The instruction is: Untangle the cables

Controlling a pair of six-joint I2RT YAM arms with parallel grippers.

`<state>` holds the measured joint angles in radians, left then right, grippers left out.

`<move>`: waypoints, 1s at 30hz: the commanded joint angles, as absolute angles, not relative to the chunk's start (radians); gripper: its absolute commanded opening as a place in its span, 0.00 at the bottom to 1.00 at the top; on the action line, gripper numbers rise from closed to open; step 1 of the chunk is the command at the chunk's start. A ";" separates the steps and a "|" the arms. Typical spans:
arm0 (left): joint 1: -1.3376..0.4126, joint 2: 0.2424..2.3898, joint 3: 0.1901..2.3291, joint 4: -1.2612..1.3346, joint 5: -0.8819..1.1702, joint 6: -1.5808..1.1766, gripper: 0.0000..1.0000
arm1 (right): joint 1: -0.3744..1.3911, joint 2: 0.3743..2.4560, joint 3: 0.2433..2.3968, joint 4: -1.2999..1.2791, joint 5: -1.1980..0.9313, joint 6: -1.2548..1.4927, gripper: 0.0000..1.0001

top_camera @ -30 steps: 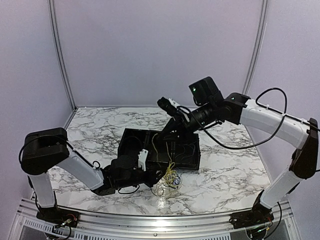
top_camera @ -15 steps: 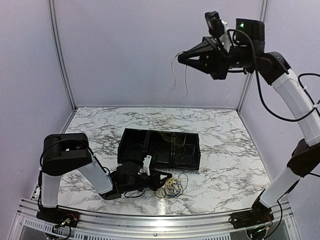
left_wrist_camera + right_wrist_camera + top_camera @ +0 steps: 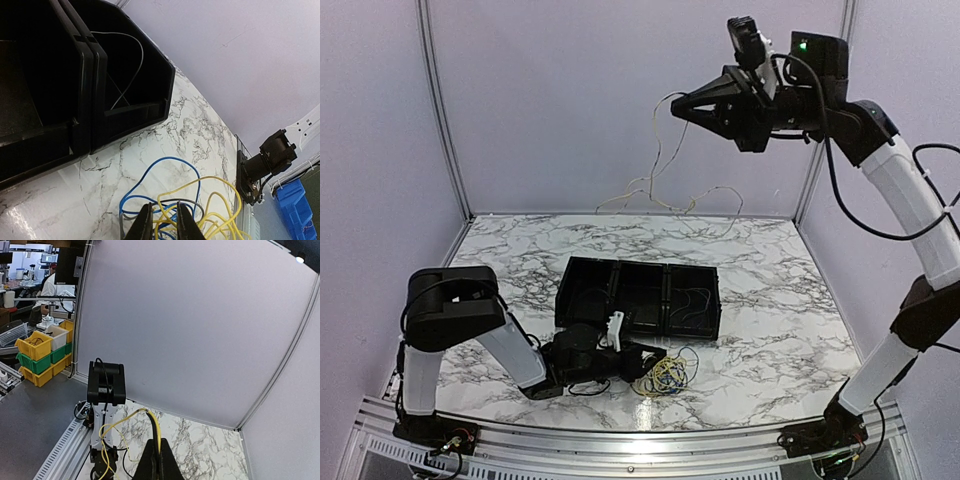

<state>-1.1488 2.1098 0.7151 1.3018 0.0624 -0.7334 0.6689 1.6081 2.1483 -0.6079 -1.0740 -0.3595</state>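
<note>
The cables [image 3: 669, 372] are a small tangle of thin yellow and blue wires on the marble table, in front of the black tray [image 3: 582, 272]. My left gripper [image 3: 657, 361] lies low at the tangle. In the left wrist view its fingers [image 3: 145, 224] stand narrowly apart with blue, yellow and grey wires [image 3: 170, 200] lying loose at their tips. My right gripper [image 3: 680, 108] is raised high at the back, shut on one thin yellow wire [image 3: 657, 150] that hangs down in loose loops. The right wrist view shows that yellow wire [image 3: 156, 427] coming out of the closed tips [image 3: 160, 460].
The tray [image 3: 90, 75] has three compartments, and a thin pale wire [image 3: 136, 60] lies in the right one. Pale walls close the back and sides. The left arm's elbow [image 3: 445, 305] stands at the near left. Bins [image 3: 35, 347] stand outside the cell.
My right gripper rose from the tray to high at the back, pulling a wire free. That wire now hangs longer and swings in loops. The left gripper stays at the tangle.
</note>
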 commanded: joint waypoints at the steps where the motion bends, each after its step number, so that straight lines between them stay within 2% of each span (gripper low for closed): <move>1: -1.155 1.999 0.663 1.304 0.049 -0.708 0.24 | 0.664 1.584 2.062 -0.621 -1.034 -0.388 0.00; 6: -1.158 1.863 0.574 1.295 -0.024 -0.664 0.34 | 0.655 1.536 1.933 -0.627 -0.987 -0.422 0.00; 13: -1.158 1.619 0.475 1.154 -0.119 -0.625 0.39 | 0.630 1.458 1.721 -0.644 -0.920 -0.486 0.00; 19: -1.159 1.297 0.411 0.808 -0.274 -0.540 0.43 | 0.628 1.389 1.518 -0.653 -0.840 -0.546 0.00; 24: -1.160 1.140 0.544 0.488 -0.330 -0.349 0.48 | 0.627 1.342 1.395 -0.628 -0.812 -0.549 0.00; 30: -1.160 1.178 0.770 0.346 -0.183 -0.206 0.54 | 0.628 1.323 1.335 -0.595 -0.812 -0.533 0.00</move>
<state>-1.1542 1.1530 0.6472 0.5117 -0.2623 -0.3450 0.6342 1.3560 1.3445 -0.6426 -0.8227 -0.5308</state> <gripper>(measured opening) 0.529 0.016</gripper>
